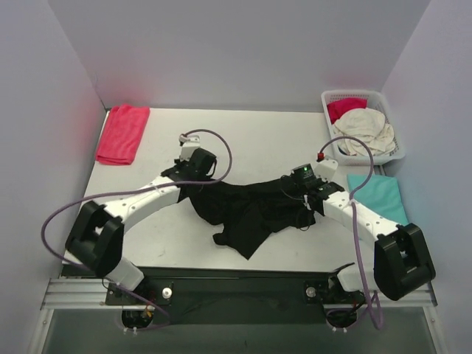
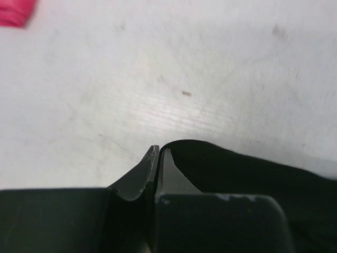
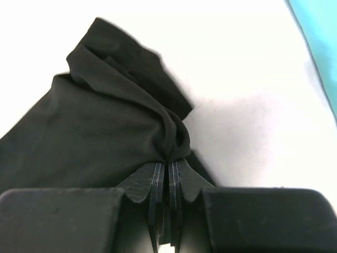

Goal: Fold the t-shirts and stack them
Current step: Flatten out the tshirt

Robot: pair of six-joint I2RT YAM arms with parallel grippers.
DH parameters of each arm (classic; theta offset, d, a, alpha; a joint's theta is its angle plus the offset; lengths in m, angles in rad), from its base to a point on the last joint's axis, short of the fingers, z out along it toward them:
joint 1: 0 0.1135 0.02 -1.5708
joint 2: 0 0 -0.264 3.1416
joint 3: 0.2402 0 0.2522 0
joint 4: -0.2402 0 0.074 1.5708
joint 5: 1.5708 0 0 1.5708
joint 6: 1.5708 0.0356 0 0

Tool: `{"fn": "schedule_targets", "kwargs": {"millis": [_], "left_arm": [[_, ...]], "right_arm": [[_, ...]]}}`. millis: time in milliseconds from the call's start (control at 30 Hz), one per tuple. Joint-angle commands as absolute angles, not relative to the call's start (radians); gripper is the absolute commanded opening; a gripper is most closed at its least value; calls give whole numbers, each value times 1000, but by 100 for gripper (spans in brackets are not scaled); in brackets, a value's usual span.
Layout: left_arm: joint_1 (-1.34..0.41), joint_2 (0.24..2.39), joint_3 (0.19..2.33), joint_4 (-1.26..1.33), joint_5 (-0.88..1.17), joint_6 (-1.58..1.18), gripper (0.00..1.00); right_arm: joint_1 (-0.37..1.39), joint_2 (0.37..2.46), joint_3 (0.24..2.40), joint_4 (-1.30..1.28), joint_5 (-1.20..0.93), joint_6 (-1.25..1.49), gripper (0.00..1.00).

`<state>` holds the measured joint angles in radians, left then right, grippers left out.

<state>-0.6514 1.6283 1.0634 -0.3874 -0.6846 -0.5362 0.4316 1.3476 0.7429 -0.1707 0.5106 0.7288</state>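
Black t-shirt point(image 1: 254, 210) mid-worktop point(image 1: 258, 140), rumpled and unfolded. Left tool point(image 2: 158, 154) is closed on its edge, right tool point(image 3: 167, 163) pinches a bunched fold. Red t-shirt point(image 1: 122, 133) far left and teal t-shirt point(image 1: 380, 195) right lie folded, well apart, unstacked. Cream t-shirt point(image 1: 365, 133) and a second red shirt point(image 1: 345, 108) wait in the basket point(image 1: 328, 99) — under halfway, I'd judge.

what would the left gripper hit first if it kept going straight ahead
Only bare table lies ahead of the left gripper; its way looks free, though depth is unclear. The red shirt sits off left.
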Motion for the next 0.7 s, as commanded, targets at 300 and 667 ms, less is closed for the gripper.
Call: {"fn": "schedule_targets", "kwargs": {"millis": [300,667], "left_arm": [[-598,1197,1219,-362,-844,-359,0],[-601,904,1290,-356,-781,-291,0]], "right_arm": [[454,1154,834,-270,571,614,0],[494,913,988,-279,411,430,0]]}}
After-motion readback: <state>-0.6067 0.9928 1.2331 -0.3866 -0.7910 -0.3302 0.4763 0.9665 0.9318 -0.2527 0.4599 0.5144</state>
